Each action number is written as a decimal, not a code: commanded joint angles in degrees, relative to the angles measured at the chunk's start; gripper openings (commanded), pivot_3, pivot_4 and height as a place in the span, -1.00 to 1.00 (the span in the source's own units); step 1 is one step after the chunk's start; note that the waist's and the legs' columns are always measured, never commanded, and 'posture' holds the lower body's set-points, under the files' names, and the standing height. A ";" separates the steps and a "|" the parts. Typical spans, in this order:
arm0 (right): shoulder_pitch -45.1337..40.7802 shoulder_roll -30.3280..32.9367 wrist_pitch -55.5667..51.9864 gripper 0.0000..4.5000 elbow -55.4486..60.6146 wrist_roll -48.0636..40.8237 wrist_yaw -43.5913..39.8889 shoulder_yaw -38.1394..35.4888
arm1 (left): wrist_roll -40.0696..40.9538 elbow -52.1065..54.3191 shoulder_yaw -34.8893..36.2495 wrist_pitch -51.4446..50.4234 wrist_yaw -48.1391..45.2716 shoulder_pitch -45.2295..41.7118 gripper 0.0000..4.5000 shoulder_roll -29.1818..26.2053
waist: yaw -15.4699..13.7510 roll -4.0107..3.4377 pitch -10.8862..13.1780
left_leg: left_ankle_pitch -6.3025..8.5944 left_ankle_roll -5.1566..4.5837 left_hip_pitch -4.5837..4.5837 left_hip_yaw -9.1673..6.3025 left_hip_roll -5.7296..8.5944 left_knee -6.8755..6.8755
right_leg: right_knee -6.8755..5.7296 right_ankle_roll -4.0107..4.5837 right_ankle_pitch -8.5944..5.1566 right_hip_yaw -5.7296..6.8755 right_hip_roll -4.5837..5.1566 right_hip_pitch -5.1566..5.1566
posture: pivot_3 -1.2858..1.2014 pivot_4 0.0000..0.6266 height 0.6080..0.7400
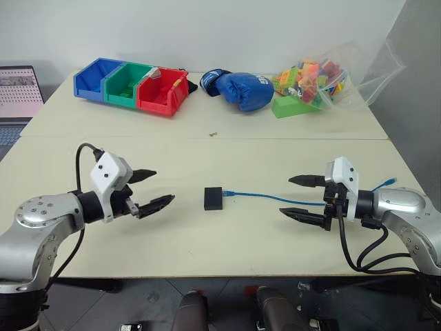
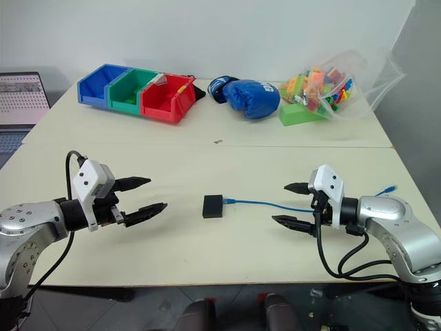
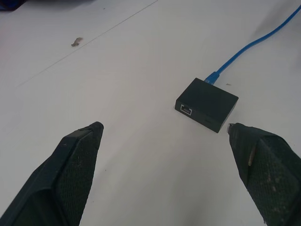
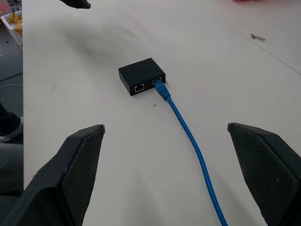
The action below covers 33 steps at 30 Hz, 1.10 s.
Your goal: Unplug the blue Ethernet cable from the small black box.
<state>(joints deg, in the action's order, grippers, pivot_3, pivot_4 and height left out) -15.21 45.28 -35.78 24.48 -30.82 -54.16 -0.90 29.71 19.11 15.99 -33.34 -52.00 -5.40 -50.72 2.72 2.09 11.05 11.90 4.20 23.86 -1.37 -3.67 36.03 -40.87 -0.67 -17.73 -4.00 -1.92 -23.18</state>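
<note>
1. Since the blue Ethernet cable [image 1: 265, 196] is still seated in the small black box [image 1: 213, 198], the unplugging itself is not yet done; nothing of the task looks finished.
2. The box lies flat near the middle of the pale worktop [image 1: 207, 148], between the two arms. In the right wrist view its plug [image 4: 159, 87] sits in one of two side-by-side ports, and the neighbouring port is free.
3. From the box the cable runs along the worktop toward the robot's right, passing under the right claw, and its loose far end [image 1: 390, 181] lies near the worktop's right edge.
4. The left claw [image 1: 151, 188] hangs above the worktop to the left of the box, well apart from it; its two black fingers are spread wide, holding and touching nothing.
5. The right claw [image 1: 304, 197] hovers over the cable to the right of the box, fingers likewise spread wide and gripping nothing; whether the lower finger brushes the cable I cannot tell.
6. What remains, as I judge it: steady the box with one claw, take the plug or the cable just beside it with the other, and pull them apart.
</note>
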 commanded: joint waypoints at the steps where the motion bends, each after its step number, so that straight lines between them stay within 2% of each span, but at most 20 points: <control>1: -1.17 0.52 0.00 0.97 2.12 -1.06 -0.09 -1.23 | 1.57 2.72 0.68 1.26 -0.62 -0.48 1.00 0.59 | -0.01 0.00 0.00 | 0.00 0.00 0.00 0.00 0.00 0.00 | 0.00 0.00 0.00 0.00 0.00 0.00 | 0.03 -0.52 1.00; 12: -1.10 -0.36 0.82 0.97 1.67 0.57 0.80 0.41 | 1.19 3.17 0.29 1.10 -1.81 0.58 1.00 0.04 | -0.01 0.00 0.00 | 0.00 0.00 0.00 0.00 0.00 0.01 | 0.00 0.00 0.00 -0.01 0.00 0.00 | 0.03 -0.52 1.00; 16: -4.64 -3.54 1.28 0.97 -0.95 3.39 2.54 4.97 | 1.41 3.29 -0.34 0.66 -2.14 0.66 1.00 0.09 | 0.18 0.00 0.00 | 0.00 0.00 -0.01 0.01 -0.01 0.00 | -0.01 0.00 0.00 -0.01 0.00 -0.01 | 0.03 -0.52 1.00; 23: -14.88 -13.85 6.79 0.97 -16.09 16.03 5.90 18.35 | -2.43 1.20 -5.63 3.18 -4.37 0.52 1.00 -0.82 | 0.49 -0.01 0.01 | 0.00 0.00 -0.04 0.00 -0.04 0.01 | -0.03 0.01 0.00 -0.02 -0.06 -0.02 | 0.03 -0.52 1.00; 28: -20.77 -19.14 11.17 0.97 -27.03 21.71 4.77 23.74 | -1.52 1.23 -6.49 4.51 -7.49 1.14 1.00 -0.73 | 0.45 -0.02 0.01 | 0.00 0.00 0.03 0.04 -0.02 0.00 | -0.02 0.16 0.08 0.02 -0.03 -0.07 | 0.03 -0.52 1.00; 33: -24.78 -22.76 14.96 0.97 -35.87 24.72 1.73 26.16 | -0.85 1.25 -6.87 4.98 -9.26 1.49 1.00 -0.17 | 0.44 -0.02 0.02 | 0.00 0.00 0.02 0.04 -0.02 0.00 | -0.05 0.16 0.09 0.06 -0.04 -0.08 | 0.03 -0.52 1.00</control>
<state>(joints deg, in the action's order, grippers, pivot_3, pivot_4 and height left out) -37.91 23.45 -23.61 -8.65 -7.38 -50.56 24.91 27.97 19.56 8.93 -29.52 -60.22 -4.01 -50.70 3.15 2.07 11.07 11.89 4.20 23.88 -1.34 -3.69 36.03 -40.91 -0.51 -17.64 -3.95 -1.96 -23.25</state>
